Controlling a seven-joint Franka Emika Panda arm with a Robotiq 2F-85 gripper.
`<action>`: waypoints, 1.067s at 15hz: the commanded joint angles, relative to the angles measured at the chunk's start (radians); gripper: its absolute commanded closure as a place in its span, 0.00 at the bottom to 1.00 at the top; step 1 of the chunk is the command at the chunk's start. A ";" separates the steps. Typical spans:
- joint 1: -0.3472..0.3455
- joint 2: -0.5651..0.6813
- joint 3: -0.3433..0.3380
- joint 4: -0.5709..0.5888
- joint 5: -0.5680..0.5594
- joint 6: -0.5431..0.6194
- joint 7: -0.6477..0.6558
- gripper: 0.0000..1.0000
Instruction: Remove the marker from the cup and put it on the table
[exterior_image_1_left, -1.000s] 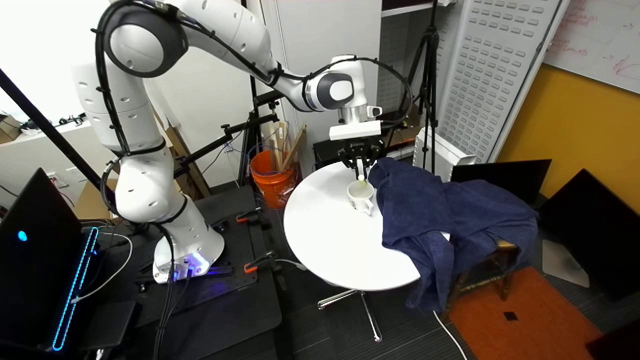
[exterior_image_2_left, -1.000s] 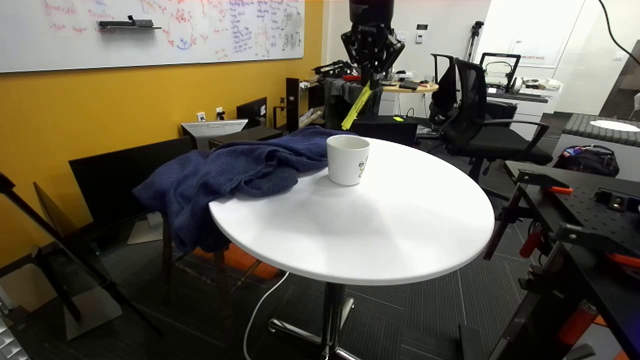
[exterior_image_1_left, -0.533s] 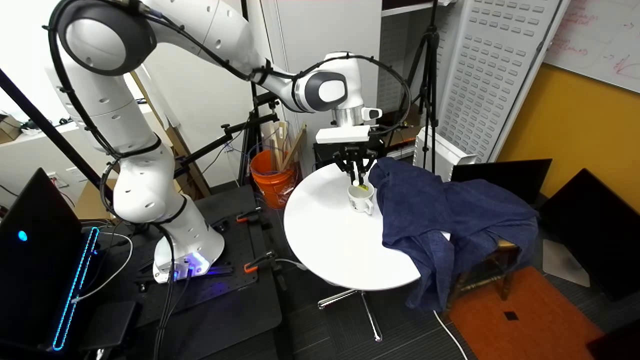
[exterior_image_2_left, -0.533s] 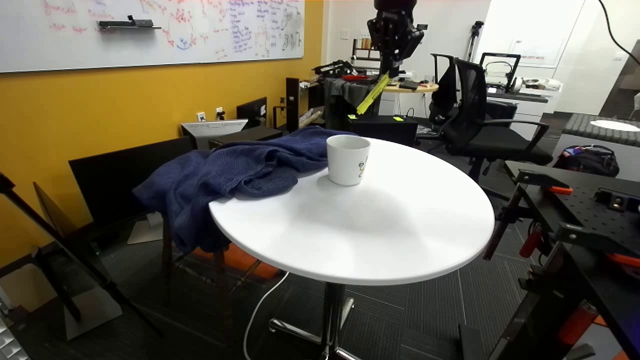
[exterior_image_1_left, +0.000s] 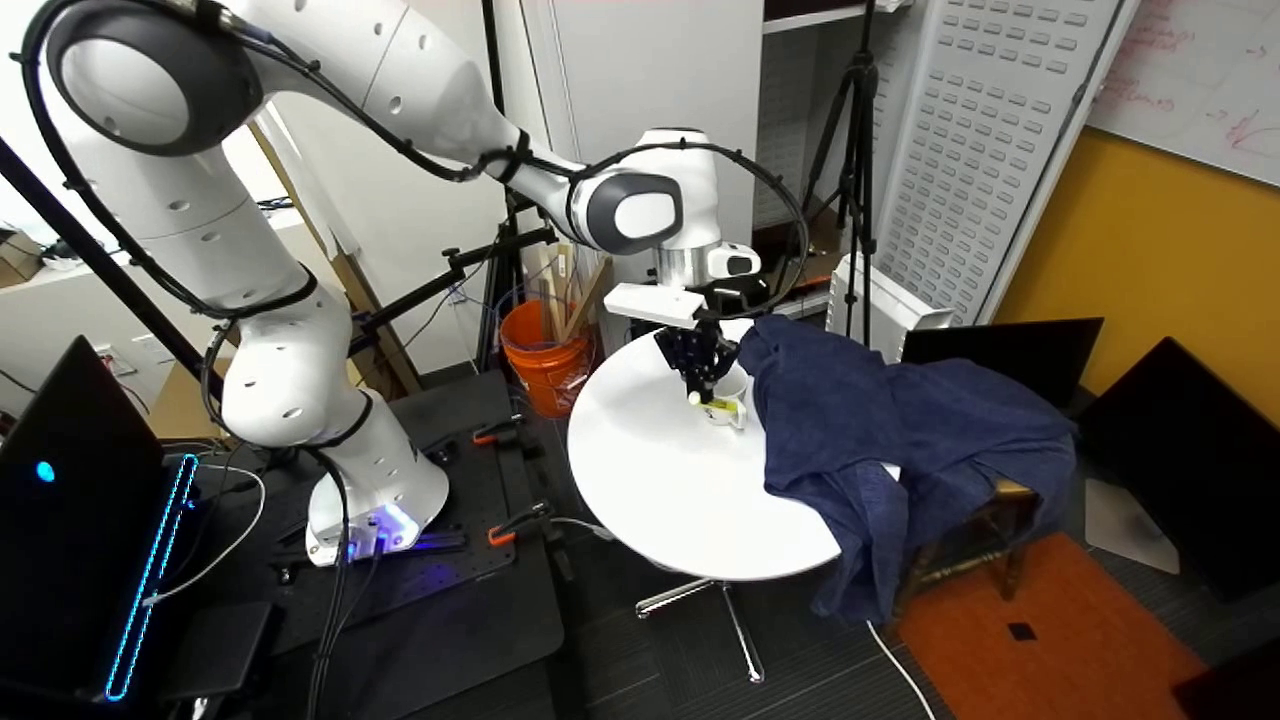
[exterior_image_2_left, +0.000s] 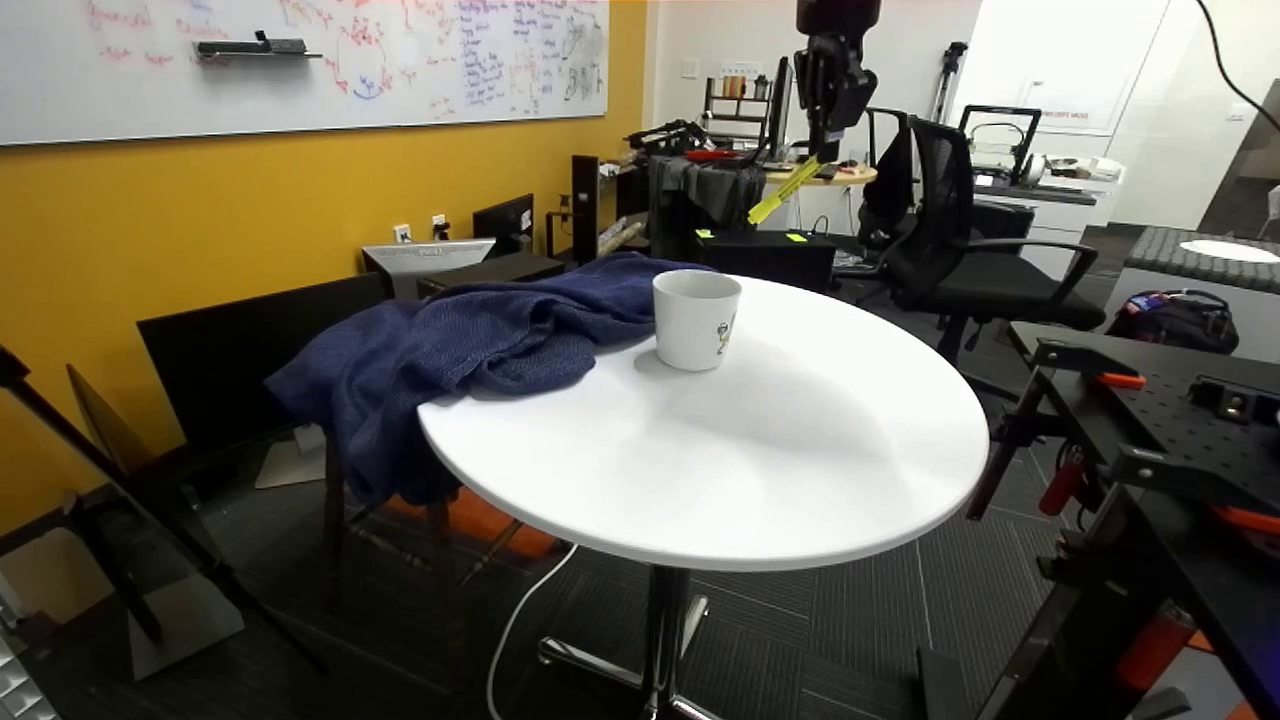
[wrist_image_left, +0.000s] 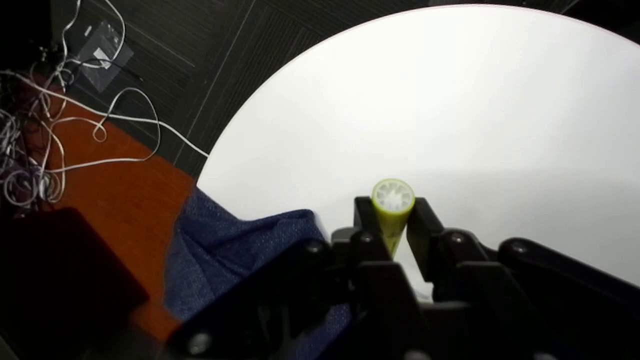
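Wrist view: black two-fingered end effector (wrist_image_left: 392, 211) pinching slim yellow marker (wrist_image_left: 393, 196), lower length hidden | in an exterior view, marker aloft, apart from small cream-white cup (exterior_image_2_left: 693, 325) | in an exterior view, cup partly masked by end effector, on round white worktop (exterior_image_1_left: 680, 490)

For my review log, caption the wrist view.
Gripper holding the marker over the table, blue cloth across its edge.

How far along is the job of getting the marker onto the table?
Done: the marker is out of the cup, clearly apart from it in an exterior view. In hand: the gripper is closed on it, holding it tilted in midair. Left: lowering it to the table and letting go, since it is not down yet.
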 joint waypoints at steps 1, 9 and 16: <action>-0.012 -0.025 -0.013 -0.054 -0.006 0.050 0.169 0.95; -0.008 0.029 -0.015 -0.057 -0.114 0.097 0.585 0.95; 0.004 0.127 -0.041 -0.049 -0.270 0.229 0.886 0.95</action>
